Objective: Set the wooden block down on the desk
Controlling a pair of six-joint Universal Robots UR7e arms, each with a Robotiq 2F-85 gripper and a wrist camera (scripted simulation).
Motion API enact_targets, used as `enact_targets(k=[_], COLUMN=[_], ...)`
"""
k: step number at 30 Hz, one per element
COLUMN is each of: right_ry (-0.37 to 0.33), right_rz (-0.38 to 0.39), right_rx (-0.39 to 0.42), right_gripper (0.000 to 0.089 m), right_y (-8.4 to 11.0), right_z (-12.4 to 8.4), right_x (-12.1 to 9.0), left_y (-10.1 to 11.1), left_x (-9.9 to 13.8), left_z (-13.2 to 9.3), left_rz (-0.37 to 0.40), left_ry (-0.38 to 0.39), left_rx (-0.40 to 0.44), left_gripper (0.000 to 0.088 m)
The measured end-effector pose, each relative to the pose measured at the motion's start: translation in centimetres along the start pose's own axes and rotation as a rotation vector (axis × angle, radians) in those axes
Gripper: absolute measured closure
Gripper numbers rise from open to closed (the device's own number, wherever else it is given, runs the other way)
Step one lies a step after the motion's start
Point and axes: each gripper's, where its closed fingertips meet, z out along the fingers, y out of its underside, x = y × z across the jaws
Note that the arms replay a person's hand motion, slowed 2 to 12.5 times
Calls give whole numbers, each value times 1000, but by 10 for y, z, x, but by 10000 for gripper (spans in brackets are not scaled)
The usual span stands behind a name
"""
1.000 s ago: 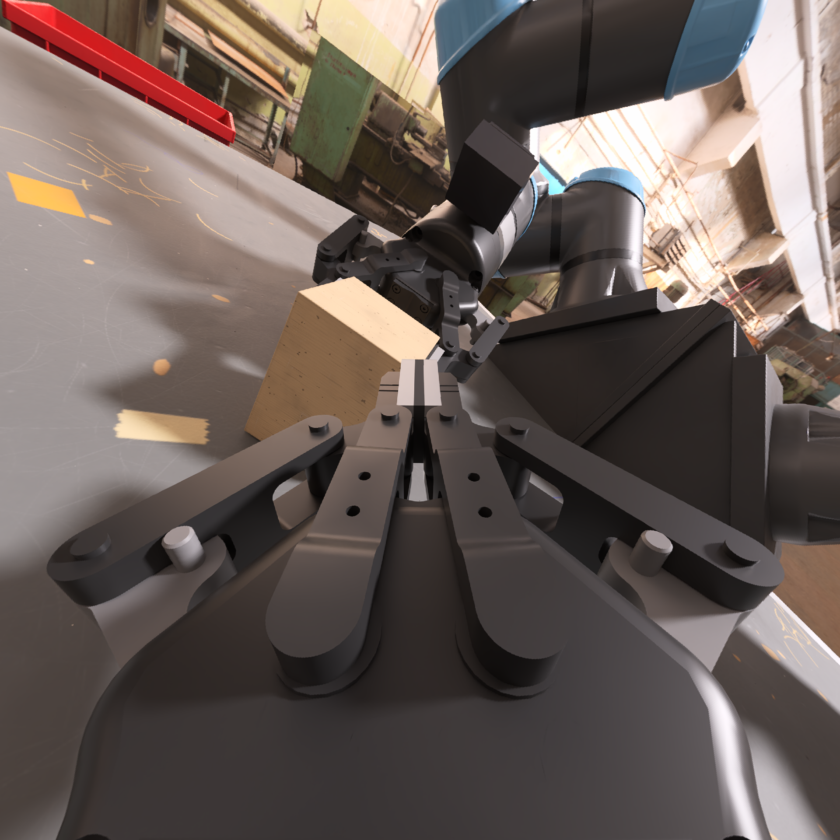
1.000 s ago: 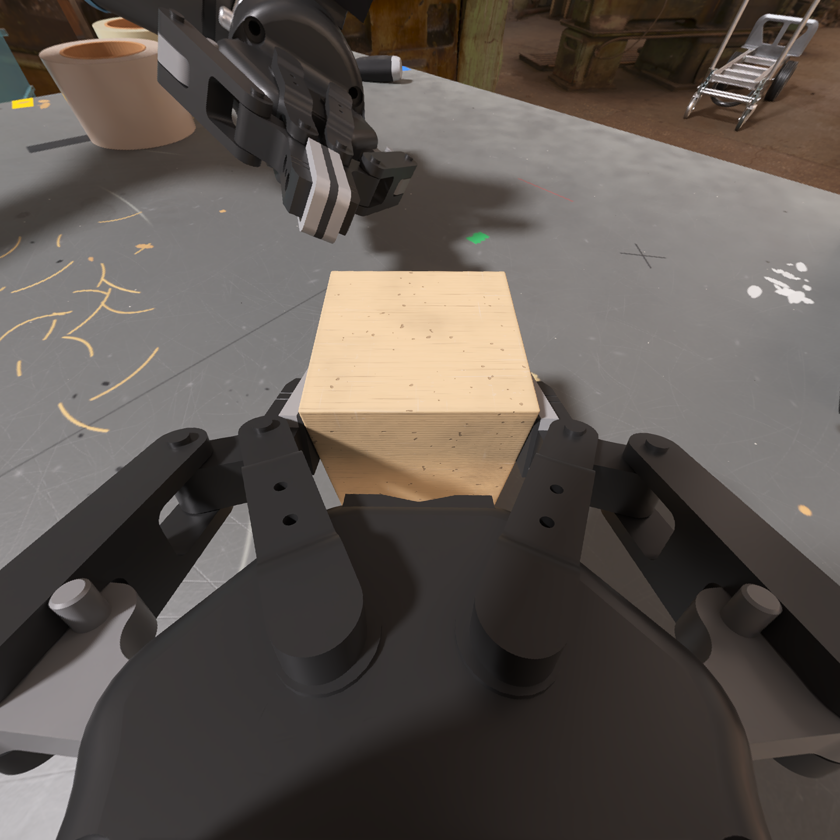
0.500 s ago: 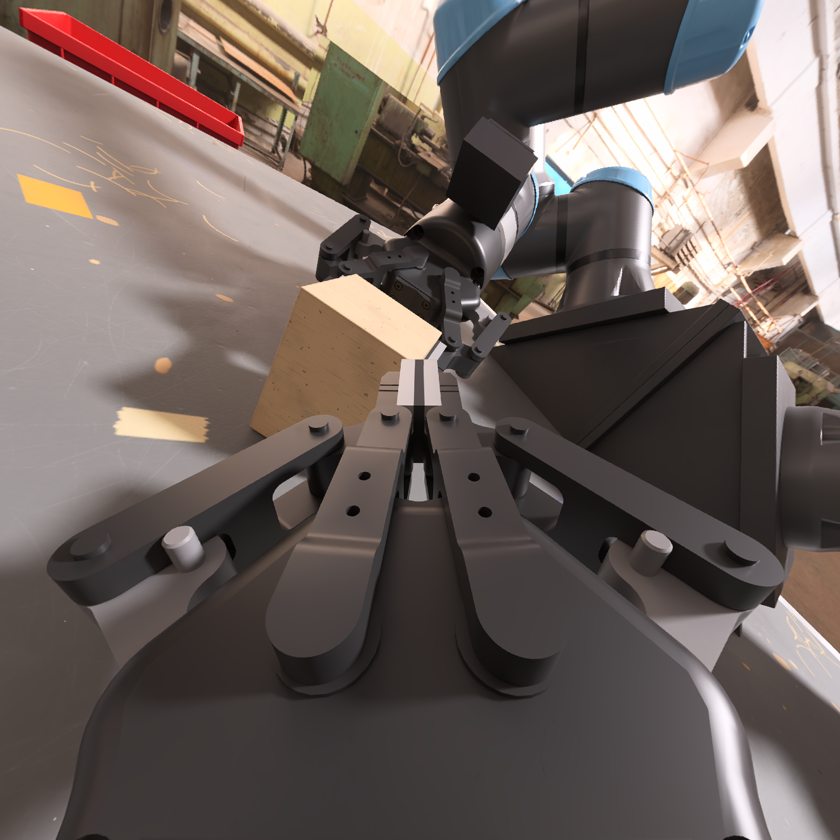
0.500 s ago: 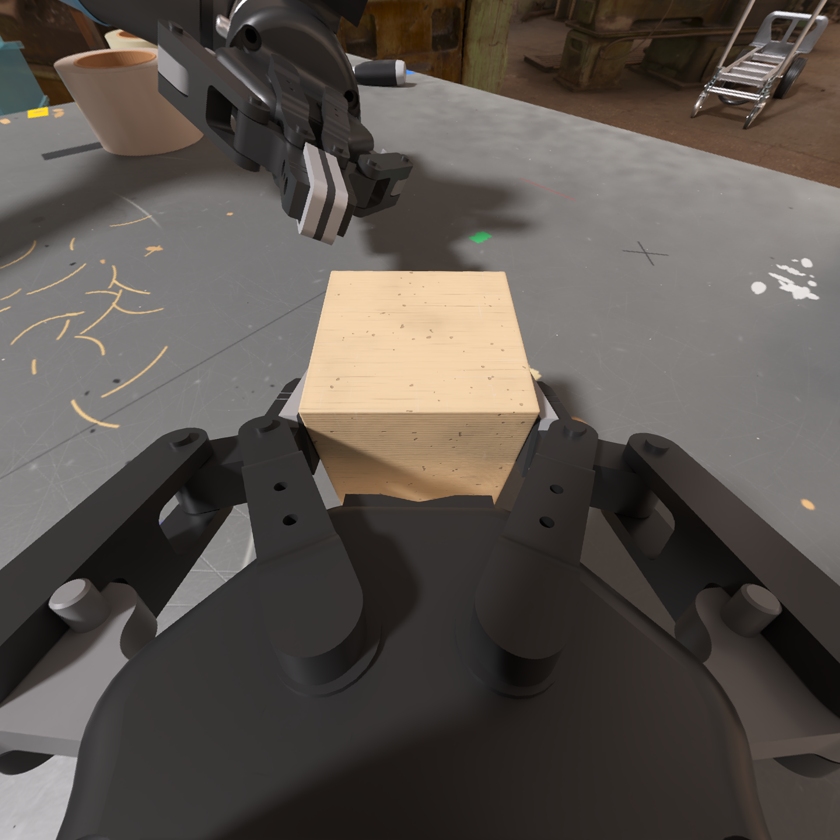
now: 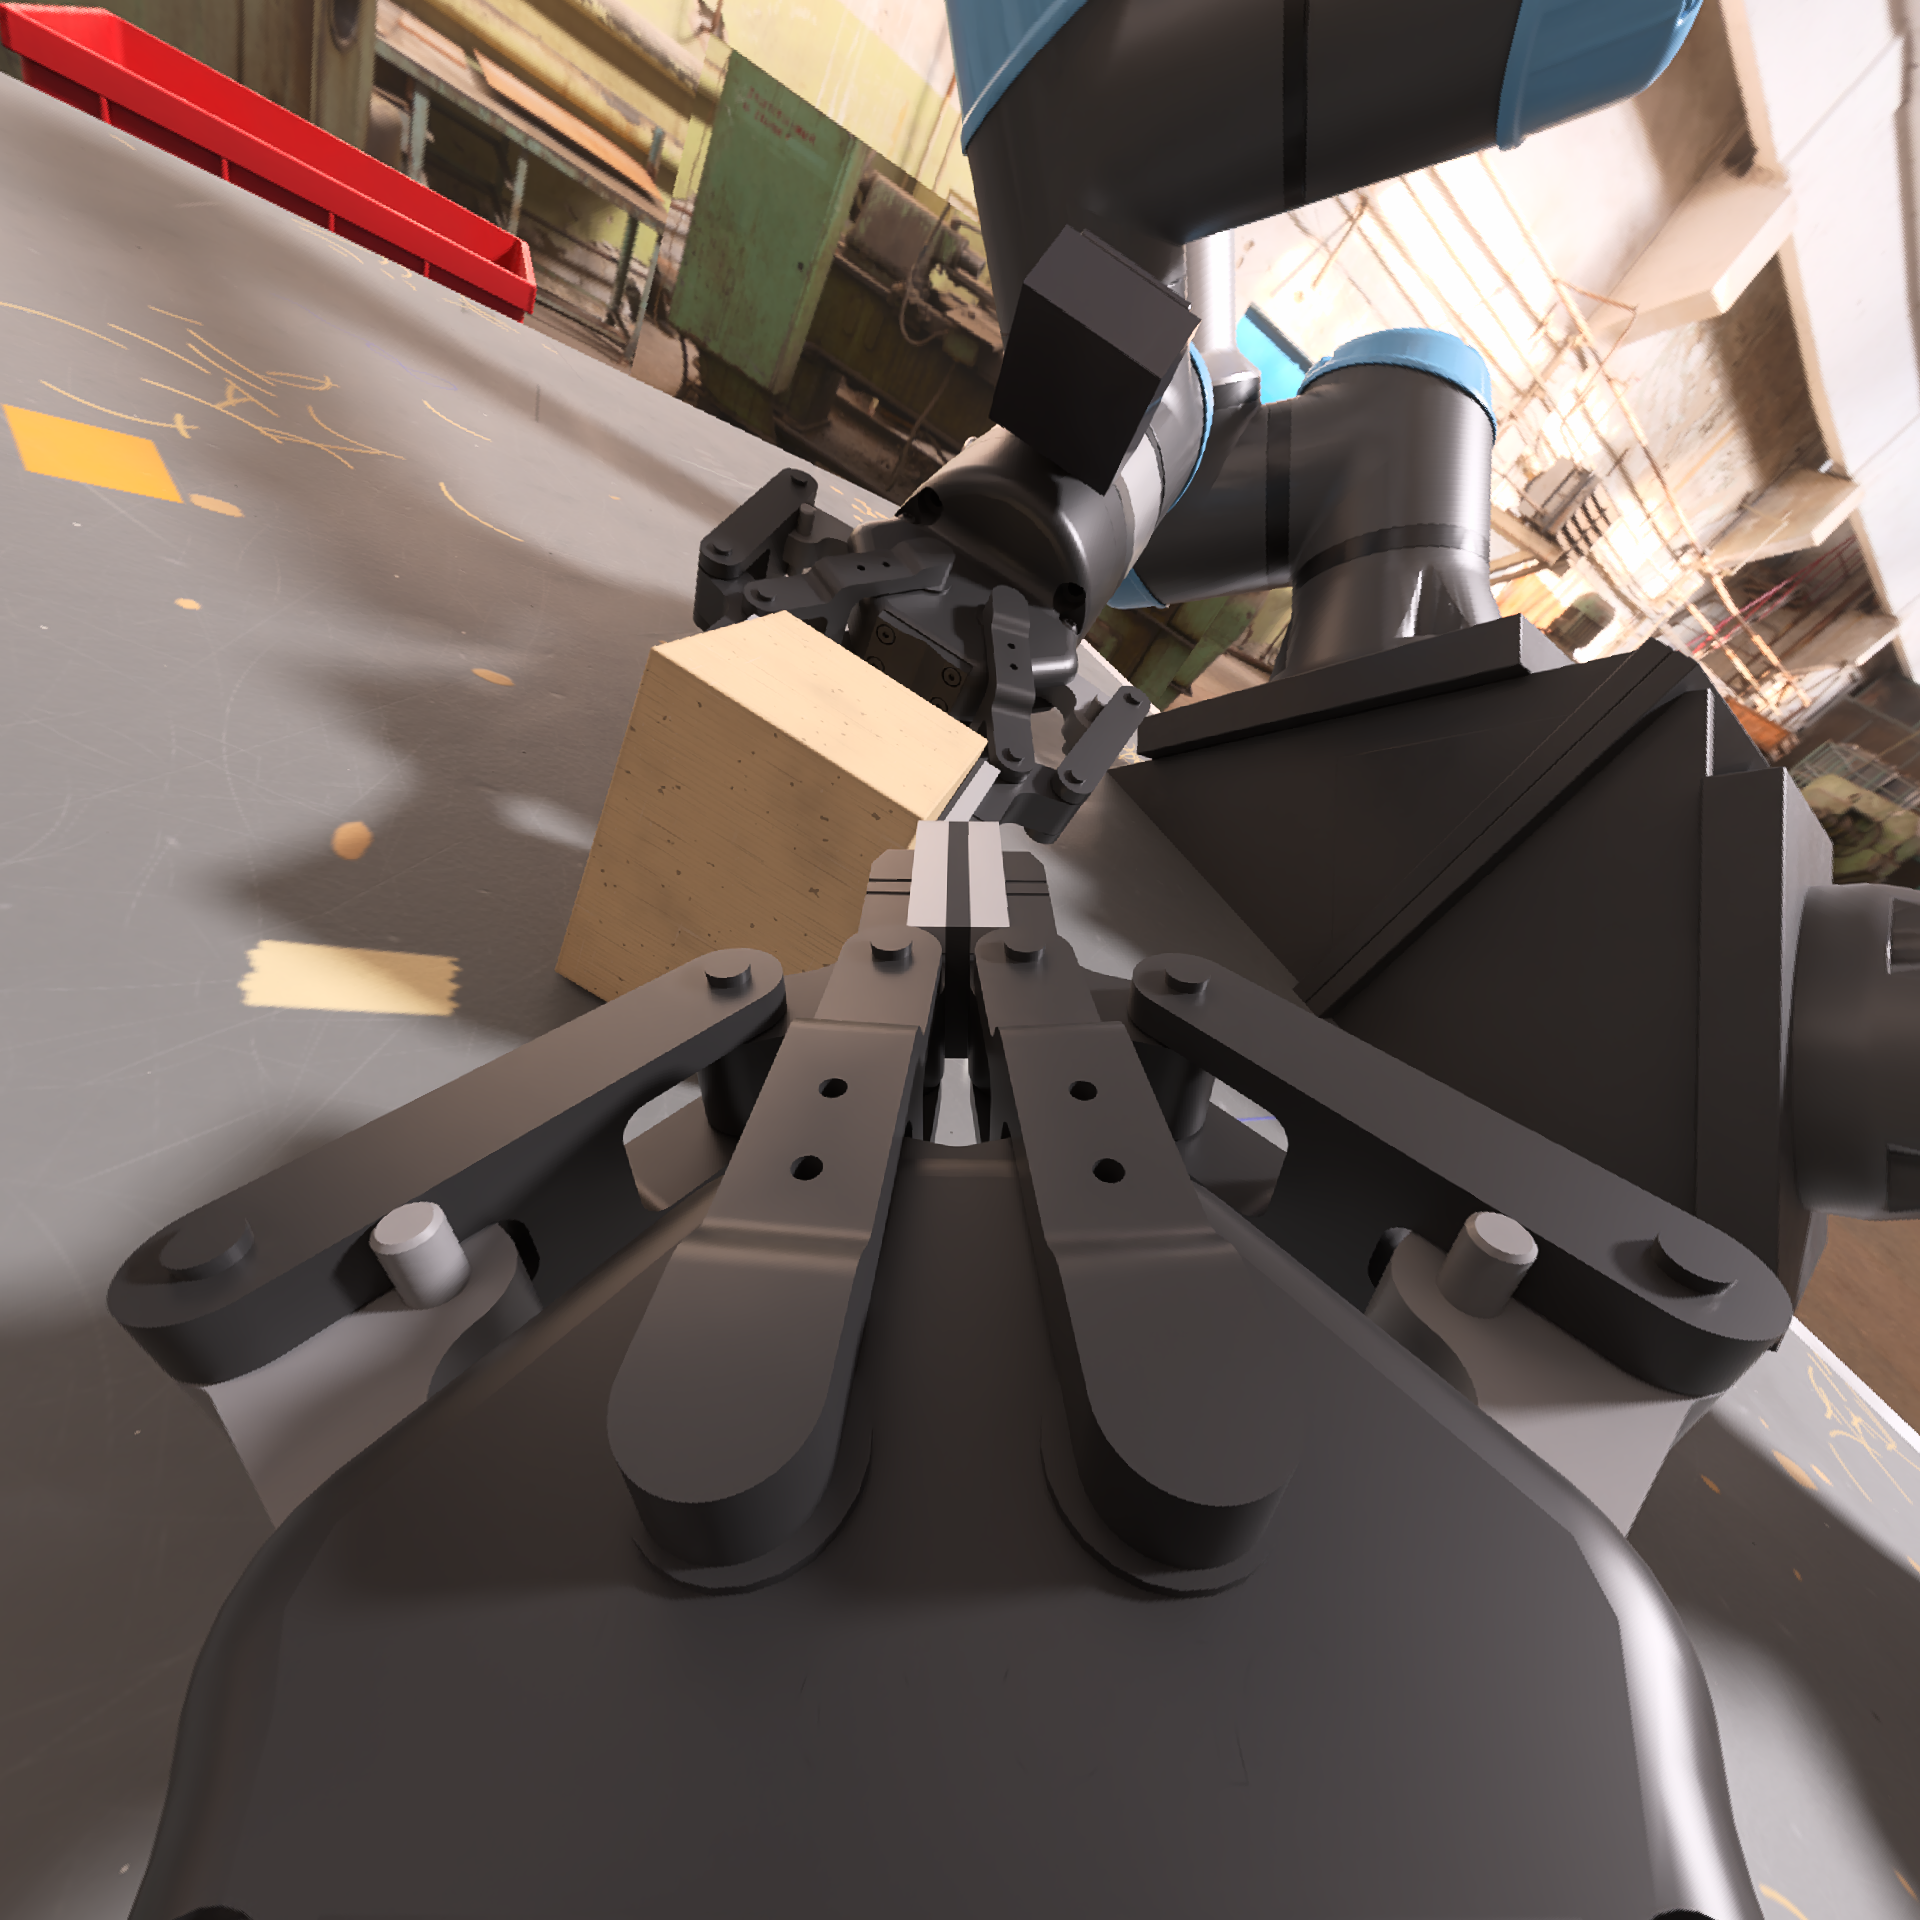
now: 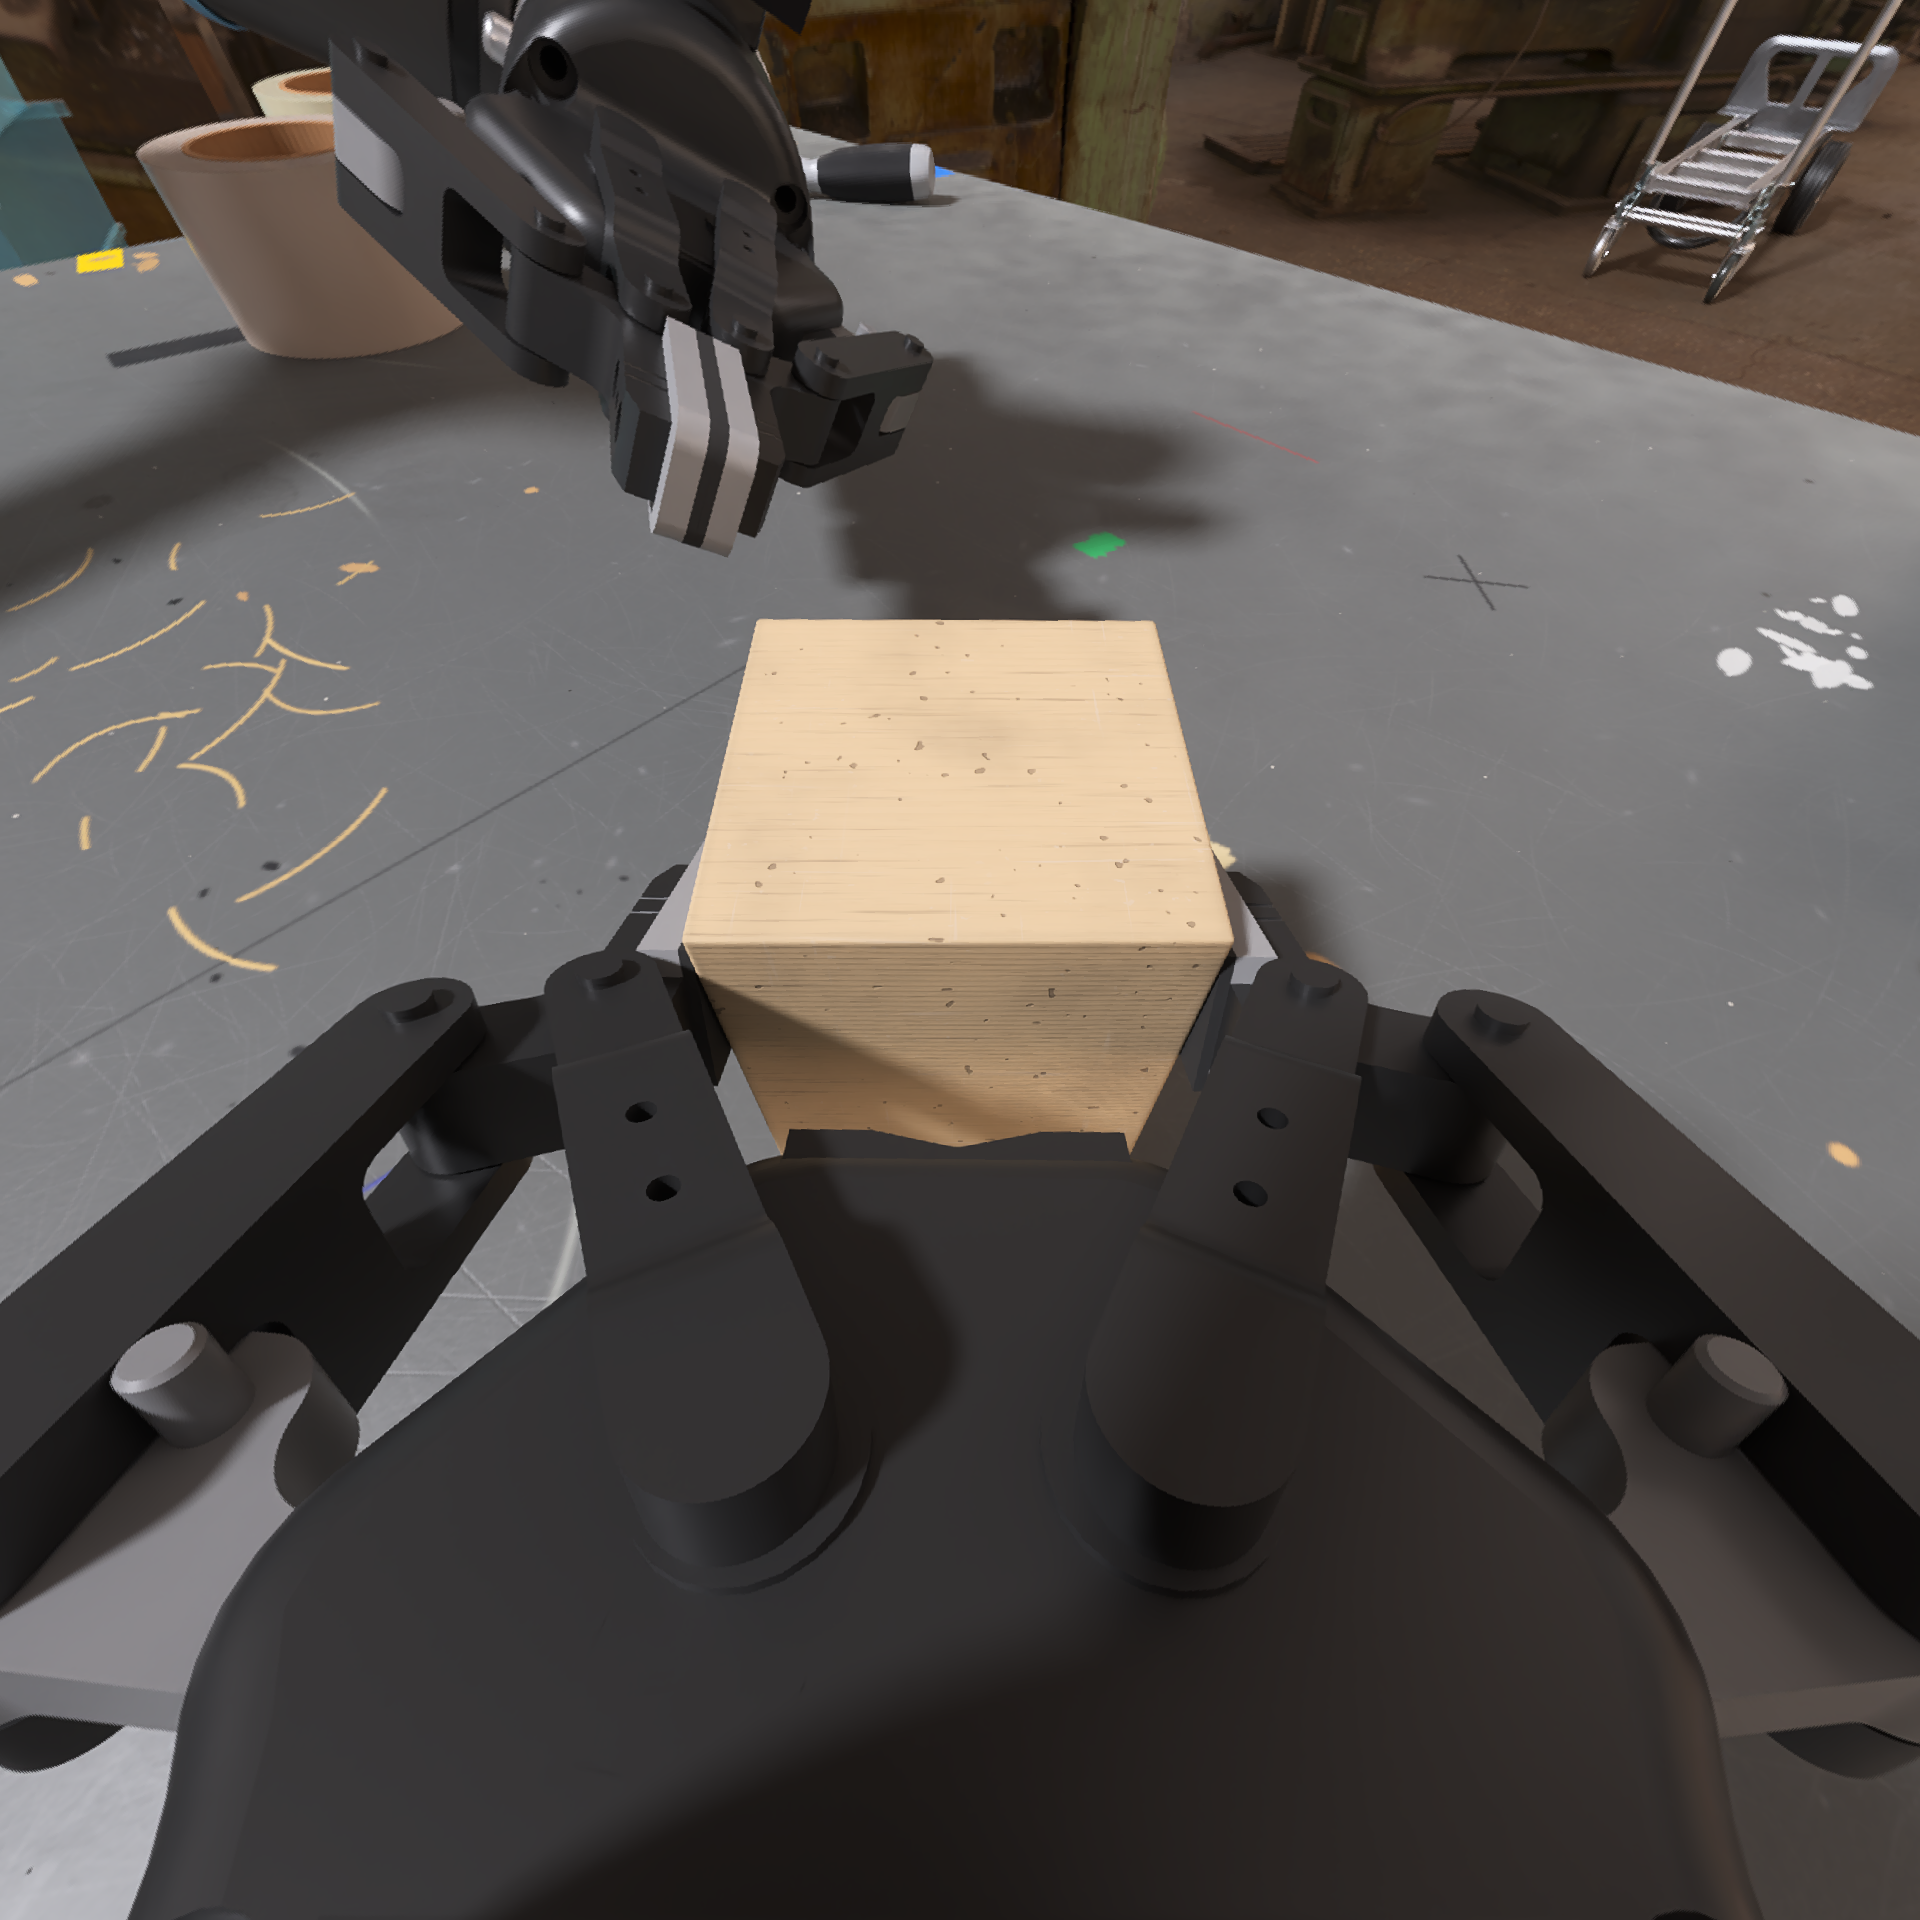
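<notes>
Workshop backdrop, old green machinery behind a grey scratched surface (image 6: 1455, 831) with orange scribbles, white paint flecks and a small green mark (image 6: 1098, 544). Red bin (image 5: 312, 177) sits at the far edge in the left wrist view; a hand truck (image 6: 1745, 156) stands on the floor beyond. Beige cup-shaped container (image 6: 281, 249) rests far left on the surface.

Wooden block (image 6: 961, 862) – pale cube, pinched by the right gripper (image 6: 956, 925), jaws pressed on its two opposite side faces. In the left wrist view the block (image 5: 758, 800) reads tilted; its lower corner is near the surface, contact can't be confirmed.

Left gripper (image 5: 958, 875) – jaws pressed together, holding nothing, hovering just beyond the block's far edge and apart from it (image 6: 707, 457).

Tan tape strip (image 5: 348, 977) lies beside the block.
</notes>
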Motion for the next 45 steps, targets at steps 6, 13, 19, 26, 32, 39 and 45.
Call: enact_targets(k=[6,13,19,26,32,39,45], right_ry=[-3,-11,-8,-4,3,-11,-8], right_rz=[5,11,14,0,-12,-15,-30], right_rx=[5,2,0,-2,-1,5,25], right_gripper=[96,118,127,167,238,247,177], right_y=[0,1,1,2,1,1,-3], right_z=[-2,-2,-1,-1,-1,-2,-3], right_x=[-1,-3,-2,-2,0,-2,-2], left_y=[1,2,1,0,-1,-2,-3], left_x=[0,-1,-1,-4,-6,-5,-1], left_z=[2,5,7,7,7,4,1], left_rz=[-5,-13,-3,-4,-8,-33,-32], left_ry=[1,5,9,6,6,39,62], left_rx=[-2,6,16,30,51,58,53], left_gripper=[882,882,882,882,882,882,882])
